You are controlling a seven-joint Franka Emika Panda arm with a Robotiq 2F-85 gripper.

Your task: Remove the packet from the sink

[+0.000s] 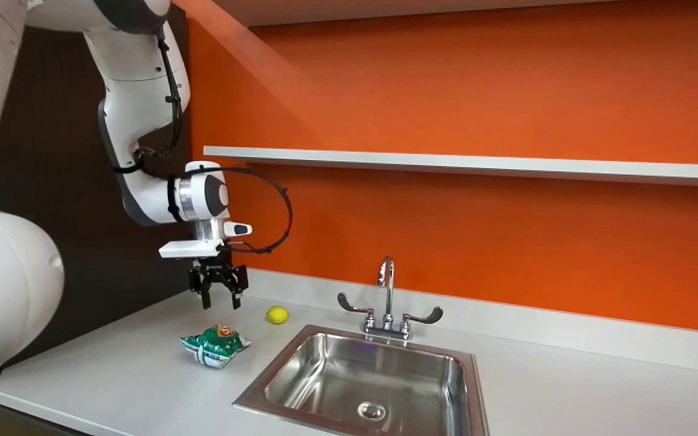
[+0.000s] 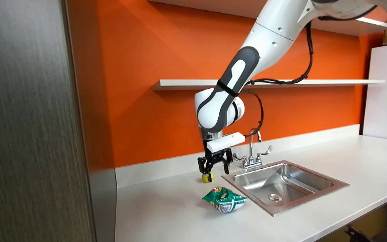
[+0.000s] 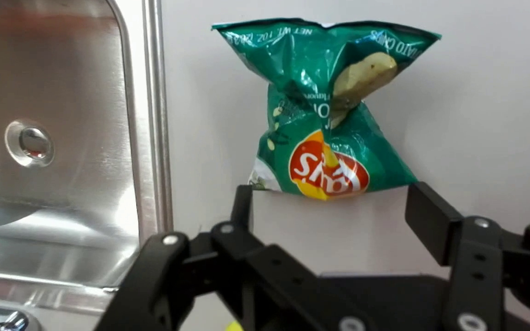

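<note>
We find the Lay's potato chip bag point(image 3: 311, 92) lying on the light grey countertop point(image 1: 125, 363), outside the stainless steel sink point(image 1: 337, 387) and beside it; in the wrist view a strip of counter separates the two. Its green foil is crumpled and drawn in at the middle, and at one end we read the red-and-yellow Lay's logo point(image 3: 302, 168) upside down.

Above the bag hangs the black Robotiq gripper point(image 1: 222, 303), pointing down. Its fingers point(image 3: 430, 220) stand wide apart and hold nothing. In both exterior views we see a gap between them and the bag, and in the wrist view they line up with the corners of the logo end.

A small yellow lemon point(image 2: 204, 178) rests on the counter behind the bag; in an exterior view a finger covers part of it. We see the chrome faucet point(image 1: 389, 303) at the sink's back rim, with a lever handle point(image 1: 432, 316) to either side, and a round drain point(image 1: 372, 411) in the basin floor. Higher up, a white shelf point(image 1: 446, 162) runs along the orange wall point(image 1: 476, 230).
</note>
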